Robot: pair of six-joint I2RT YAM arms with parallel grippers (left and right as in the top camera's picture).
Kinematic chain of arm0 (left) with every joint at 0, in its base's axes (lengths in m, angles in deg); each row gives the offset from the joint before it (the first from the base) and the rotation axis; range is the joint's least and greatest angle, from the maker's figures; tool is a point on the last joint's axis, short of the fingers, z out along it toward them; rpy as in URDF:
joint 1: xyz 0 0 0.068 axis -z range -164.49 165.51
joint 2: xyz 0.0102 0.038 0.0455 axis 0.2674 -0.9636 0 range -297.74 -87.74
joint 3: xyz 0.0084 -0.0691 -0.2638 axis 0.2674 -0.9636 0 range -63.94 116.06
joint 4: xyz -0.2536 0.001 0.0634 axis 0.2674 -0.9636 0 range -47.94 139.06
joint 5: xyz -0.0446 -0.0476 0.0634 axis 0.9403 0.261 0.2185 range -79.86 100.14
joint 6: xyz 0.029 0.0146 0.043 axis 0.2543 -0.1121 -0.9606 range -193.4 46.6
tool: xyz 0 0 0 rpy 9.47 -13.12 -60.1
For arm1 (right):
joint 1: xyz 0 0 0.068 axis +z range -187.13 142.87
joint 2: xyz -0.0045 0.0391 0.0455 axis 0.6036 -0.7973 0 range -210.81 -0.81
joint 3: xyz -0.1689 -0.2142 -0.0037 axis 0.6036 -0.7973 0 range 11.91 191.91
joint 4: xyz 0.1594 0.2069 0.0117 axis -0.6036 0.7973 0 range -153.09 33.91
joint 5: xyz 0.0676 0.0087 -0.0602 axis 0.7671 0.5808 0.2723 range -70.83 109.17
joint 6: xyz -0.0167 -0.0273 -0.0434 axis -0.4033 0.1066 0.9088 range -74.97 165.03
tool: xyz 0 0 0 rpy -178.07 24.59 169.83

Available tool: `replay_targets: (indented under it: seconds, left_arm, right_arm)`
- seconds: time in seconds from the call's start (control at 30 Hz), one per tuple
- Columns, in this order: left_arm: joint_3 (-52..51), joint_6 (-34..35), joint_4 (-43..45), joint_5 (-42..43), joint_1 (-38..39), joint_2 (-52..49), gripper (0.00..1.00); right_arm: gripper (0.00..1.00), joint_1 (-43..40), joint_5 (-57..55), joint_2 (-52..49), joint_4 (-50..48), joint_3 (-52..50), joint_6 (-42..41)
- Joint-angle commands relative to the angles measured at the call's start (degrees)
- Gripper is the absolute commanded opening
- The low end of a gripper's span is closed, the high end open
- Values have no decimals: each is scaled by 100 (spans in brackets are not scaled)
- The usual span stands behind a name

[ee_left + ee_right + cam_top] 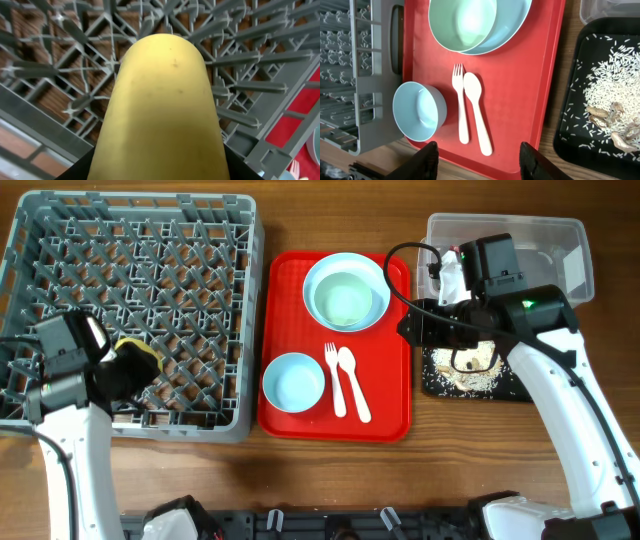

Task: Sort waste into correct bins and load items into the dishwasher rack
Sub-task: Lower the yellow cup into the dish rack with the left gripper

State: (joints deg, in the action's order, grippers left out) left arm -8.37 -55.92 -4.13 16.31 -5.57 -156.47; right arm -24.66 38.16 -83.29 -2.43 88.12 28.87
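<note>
Wooden desk (300,470) carries everything. Over the large grey pegged plastic dishwasher rack (140,240), near its front edge, left fingers (240,172) pinch the small yellow plastic cup (160,110) by its sides, probably to seat it among the pegs. Above the flat red plastic tray (520,100), right fingers (427,162) are spread and empty, likely readied for the white plastic fork (461,105) and white plastic spoon (477,115).

Bottom edge cuts yellow cup (162,110) base; clear tub (565,240) partly behind right arm (545,370).
</note>
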Motion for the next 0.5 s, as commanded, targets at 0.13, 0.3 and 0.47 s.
replay_targets:
  seconds: [0.13, 0.3, 0.47]
  left_arm:
    - [101, 101, -2, 254, -15, -643, 38]
    - [101, 101, 2, 79, -15, -988, 52]
    - [101, 101, 0, 83, -15, -1126, 92]
  right_arm:
    - [53, -11, -101, 72, 9, -9, 114]
    - [52, -11, -101, 72, 11, -9, 114]
    - [53, -11, -101, 72, 17, -9, 114]
